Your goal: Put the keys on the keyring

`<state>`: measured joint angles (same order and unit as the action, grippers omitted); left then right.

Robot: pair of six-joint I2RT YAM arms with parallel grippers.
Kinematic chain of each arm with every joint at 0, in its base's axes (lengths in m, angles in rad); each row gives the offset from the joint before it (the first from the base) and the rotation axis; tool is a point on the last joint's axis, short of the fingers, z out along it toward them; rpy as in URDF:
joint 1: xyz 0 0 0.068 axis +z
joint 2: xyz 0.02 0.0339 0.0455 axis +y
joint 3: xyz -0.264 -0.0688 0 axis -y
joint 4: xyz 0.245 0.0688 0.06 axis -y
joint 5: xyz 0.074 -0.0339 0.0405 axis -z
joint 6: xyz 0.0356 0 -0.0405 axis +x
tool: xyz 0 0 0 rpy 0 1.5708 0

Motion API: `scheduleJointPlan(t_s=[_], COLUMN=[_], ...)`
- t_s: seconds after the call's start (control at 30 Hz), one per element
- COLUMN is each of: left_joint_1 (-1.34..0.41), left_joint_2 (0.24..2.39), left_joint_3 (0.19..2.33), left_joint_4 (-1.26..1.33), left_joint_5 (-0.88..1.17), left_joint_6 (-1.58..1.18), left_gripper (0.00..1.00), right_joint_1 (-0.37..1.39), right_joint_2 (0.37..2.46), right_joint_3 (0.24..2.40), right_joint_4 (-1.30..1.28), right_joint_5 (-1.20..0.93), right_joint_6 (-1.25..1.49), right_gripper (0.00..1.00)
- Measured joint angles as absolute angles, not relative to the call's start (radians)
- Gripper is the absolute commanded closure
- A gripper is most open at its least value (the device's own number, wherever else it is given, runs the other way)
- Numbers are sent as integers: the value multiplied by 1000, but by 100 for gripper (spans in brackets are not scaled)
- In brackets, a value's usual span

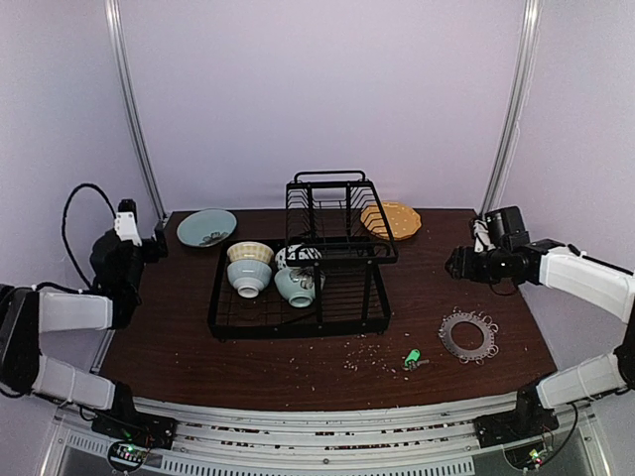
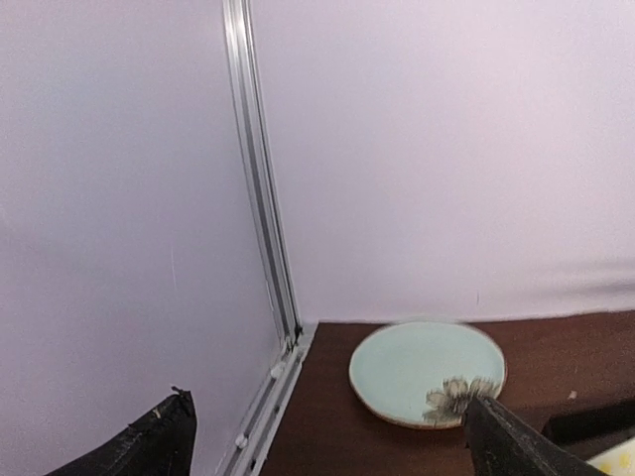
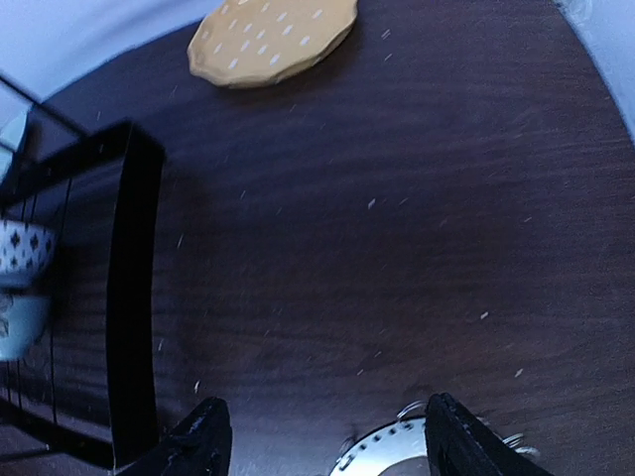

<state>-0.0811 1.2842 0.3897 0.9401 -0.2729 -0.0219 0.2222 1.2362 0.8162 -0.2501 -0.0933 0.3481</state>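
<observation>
A small key with a green head (image 1: pixel 411 357) lies on the dark table near the front edge. Just right of it lies the keyring (image 1: pixel 467 335), a flat grey disc fringed with wire loops. My right gripper (image 1: pixel 454 264) hovers behind the keyring, above the table. In the right wrist view the right gripper (image 3: pixel 327 444) is open, nothing between its fingers, and the keyring's edge (image 3: pixel 389 454) shows on the table below, by the right finger. The key is out of that view. My left gripper (image 1: pixel 159 243) is open at the far left; the left wrist view shows it (image 2: pixel 332 448) empty.
A black wire dish rack (image 1: pixel 298 268) with bowls (image 1: pixel 249 266) stands mid-table. A pale green plate (image 1: pixel 206 227) lies back left, near the left fingers (image 2: pixel 501 441). A yellow plate (image 1: pixel 391 219) lies back right. Pale crumbs (image 1: pixel 362 349) are scattered in front of the rack.
</observation>
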Motion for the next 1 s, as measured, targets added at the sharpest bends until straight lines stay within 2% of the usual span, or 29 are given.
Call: scheduleJointPlan(t_s=[0.1, 0.27, 0.43, 0.6, 0.83, 0.9, 1.0], left_joint_1=[-109, -293, -429, -463, -471, -471, -472], left_joint_2=[1151, 991, 920, 875, 835, 840, 851], left_joint_3=[530, 779, 867, 854, 848, 848, 848], left_joint_4=[797, 523, 302, 165, 108, 97, 91], left_joint_5=[-249, -149, 10, 153, 259, 273, 285], left_joint_6=[-44, -47, -54, -88, -99, -99, -99], left_gripper=[2, 2, 1, 2, 2, 2, 2], right_joint_1=[351, 523, 606, 563, 433, 383, 329], right_joint_2=[1291, 1386, 1384, 1402, 1428, 1436, 1471], right_joint_3=[849, 885, 870, 873, 884, 886, 904], right_joint_4=[-336, -448, -484, -513, -520, -505, -482], right_joint_5=[-91, -92, -84, 28, 180, 195, 214], right_joint_6=[351, 339, 326, 395, 455, 458, 460], right_gripper=[33, 33, 37, 42, 40, 43, 53])
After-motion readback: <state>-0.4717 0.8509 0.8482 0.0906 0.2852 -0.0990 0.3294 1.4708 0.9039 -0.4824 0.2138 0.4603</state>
